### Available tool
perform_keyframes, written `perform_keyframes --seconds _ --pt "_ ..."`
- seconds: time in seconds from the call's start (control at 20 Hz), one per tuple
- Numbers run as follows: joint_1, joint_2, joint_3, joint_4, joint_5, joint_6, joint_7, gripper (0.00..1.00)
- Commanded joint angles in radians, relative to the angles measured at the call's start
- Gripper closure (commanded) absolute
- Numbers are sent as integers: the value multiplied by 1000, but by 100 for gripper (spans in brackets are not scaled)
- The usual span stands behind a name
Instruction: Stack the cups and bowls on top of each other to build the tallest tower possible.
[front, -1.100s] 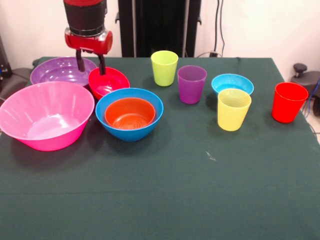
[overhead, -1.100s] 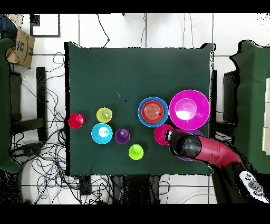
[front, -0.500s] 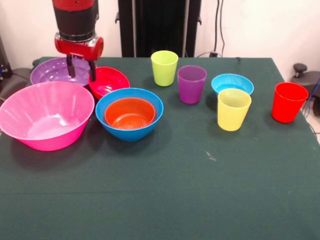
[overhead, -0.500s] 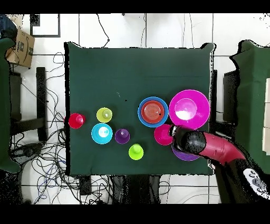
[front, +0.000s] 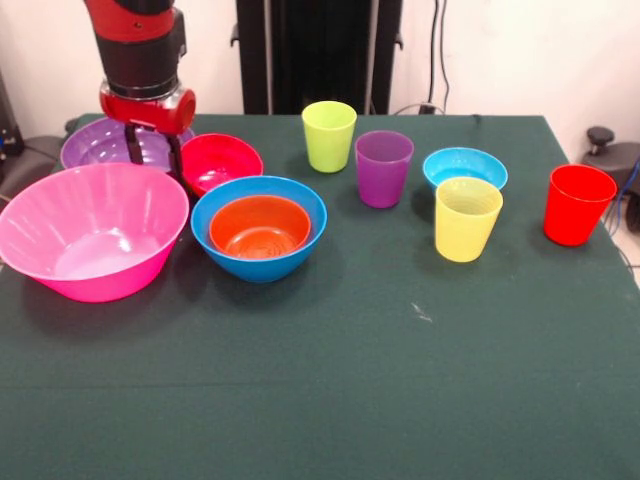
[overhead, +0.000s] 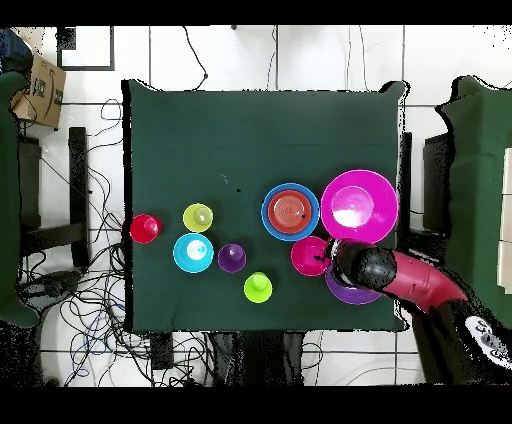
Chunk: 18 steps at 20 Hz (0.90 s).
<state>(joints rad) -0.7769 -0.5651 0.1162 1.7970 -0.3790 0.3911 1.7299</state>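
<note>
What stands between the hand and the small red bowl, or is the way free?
Nothing visible stands between them. The hand hangs open over the purple bowl, right beside the red bowl. The blue bowl holding the orange bowl sits in front, apart.

We see a dark green table (front: 400, 380); directly on it: pink bowl (front: 90, 232), purple bowl (front: 95, 145), red bowl (front: 222, 160), blue bowl (front: 262, 262) holding the orange bowl (front: 260, 226), light blue bowl (front: 465, 163); cups upright: lime green (front: 329, 135), purple (front: 383, 168), yellow (front: 467, 218), red (front: 577, 204).
</note>
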Motion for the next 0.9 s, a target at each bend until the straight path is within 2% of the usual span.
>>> perform_keyframes --seconds 0.05,0.5,0.9 --pt "17 82 19 -23 -20 -65 91 0" --pt "24 53 14 22 -7 -67 102 0" --pt "19 72 21 -13 -4 -50 83 0"
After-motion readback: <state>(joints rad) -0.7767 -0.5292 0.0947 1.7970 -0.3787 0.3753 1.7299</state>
